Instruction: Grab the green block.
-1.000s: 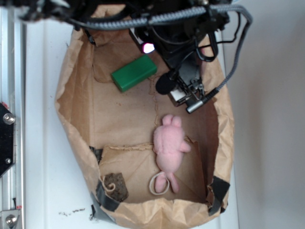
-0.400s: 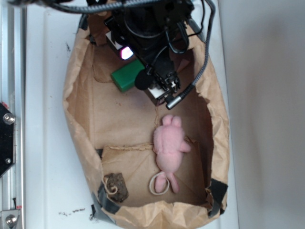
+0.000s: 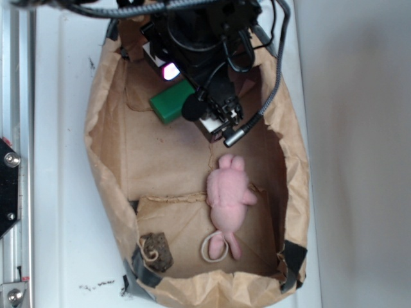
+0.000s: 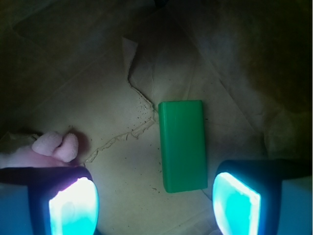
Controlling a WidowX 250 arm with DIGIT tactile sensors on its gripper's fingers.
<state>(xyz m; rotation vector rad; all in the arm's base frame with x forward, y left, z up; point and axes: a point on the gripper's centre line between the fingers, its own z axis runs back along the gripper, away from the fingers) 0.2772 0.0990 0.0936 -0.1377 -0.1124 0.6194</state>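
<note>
The green block lies flat on the floor of a brown paper bag, near its far end. My arm and gripper hang over it and hide its right part in the exterior view. In the wrist view the green block lies lengthwise ahead of my gripper, nearer the right finger. The jaws stand wide apart with only bag paper between the glowing pads. Nothing is held.
A pink plush toy lies in the middle of the bag, its ears showing at the wrist view's left. A brown lump and a tan ring sit at the near end. The bag's walls rise all around.
From one second ago the arm swung left over the green block and the bag shifted shape. Since 0.4 s ago nothing has visibly moved.
</note>
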